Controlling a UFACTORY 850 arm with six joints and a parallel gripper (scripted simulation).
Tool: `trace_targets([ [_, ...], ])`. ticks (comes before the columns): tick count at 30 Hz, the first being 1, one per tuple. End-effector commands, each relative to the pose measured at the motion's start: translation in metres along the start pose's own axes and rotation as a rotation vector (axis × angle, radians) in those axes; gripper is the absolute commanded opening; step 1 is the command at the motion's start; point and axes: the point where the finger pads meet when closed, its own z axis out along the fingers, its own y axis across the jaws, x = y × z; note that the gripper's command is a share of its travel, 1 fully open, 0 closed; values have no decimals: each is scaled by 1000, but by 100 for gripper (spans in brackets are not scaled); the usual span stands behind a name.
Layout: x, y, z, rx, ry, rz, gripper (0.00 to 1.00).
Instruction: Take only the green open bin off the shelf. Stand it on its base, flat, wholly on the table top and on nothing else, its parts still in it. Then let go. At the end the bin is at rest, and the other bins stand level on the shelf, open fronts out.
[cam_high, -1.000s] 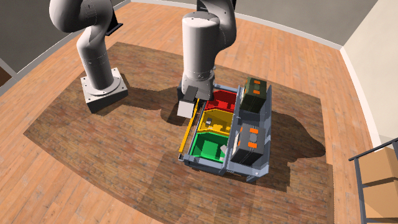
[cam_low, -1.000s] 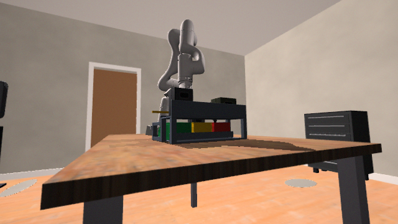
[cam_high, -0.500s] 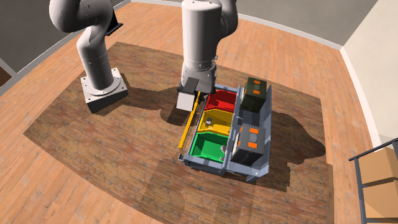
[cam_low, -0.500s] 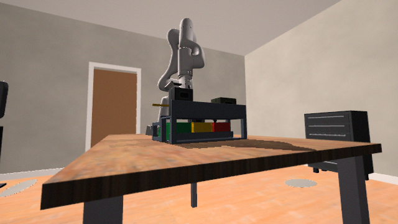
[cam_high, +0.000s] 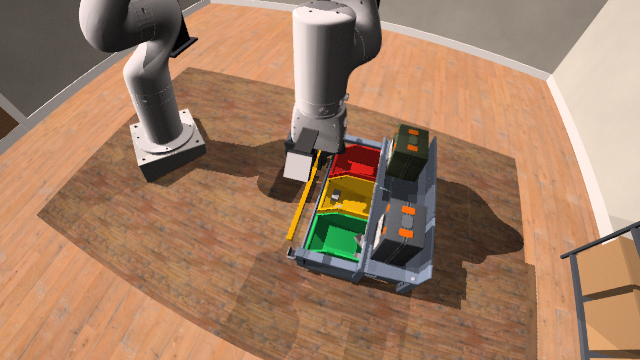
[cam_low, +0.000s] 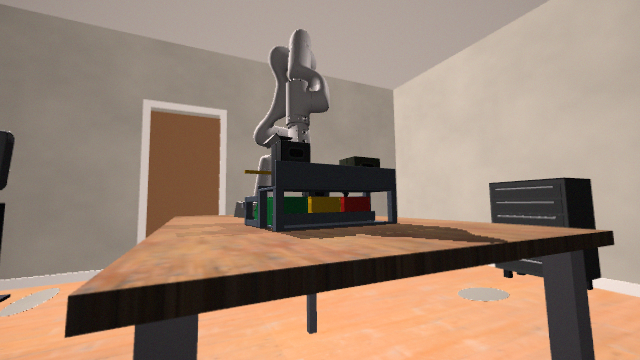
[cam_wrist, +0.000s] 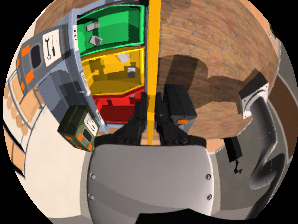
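Note:
The green bin (cam_high: 340, 241) (cam_low: 292, 204) (cam_wrist: 120, 25) sits at the near end of the grey shelf rack's (cam_high: 327, 266) (cam_low: 332, 175) lower level, with small grey parts in it. The yellow bin (cam_high: 361, 192) (cam_low: 325, 204) (cam_wrist: 111, 77) and the red bin (cam_high: 361, 156) (cam_low: 356, 204) (cam_wrist: 117, 109) stand beside it. My gripper (cam_high: 320, 154) (cam_wrist: 151, 100) is shut on a long orange-yellow bar (cam_high: 303, 202) (cam_low: 256, 172) (cam_wrist: 154, 45). It holds the bar near one end, raised in front of the bins. The fingers are hidden in the exterior view.
A black case (cam_high: 400, 235) (cam_low: 295, 151) and a dark green case (cam_high: 410, 150) (cam_low: 361, 162) (cam_wrist: 79, 127) stand on the upper shelf. Another dark case (cam_wrist: 179, 107) shows beside the gripper. A small bracket (cam_high: 291, 253) is at the rack's near front corner. The robot's base (cam_high: 167, 150) stands left.

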Motion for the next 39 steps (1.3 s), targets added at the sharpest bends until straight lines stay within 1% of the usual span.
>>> trace_targets([
  [1,0,-1,0,3,1,0,0],
  [10,0,-1,0,3,1,0,0],
  [15,0,-1,5,3,1,0,0],
  [39,0,-1,7,3,1,0,0],
])
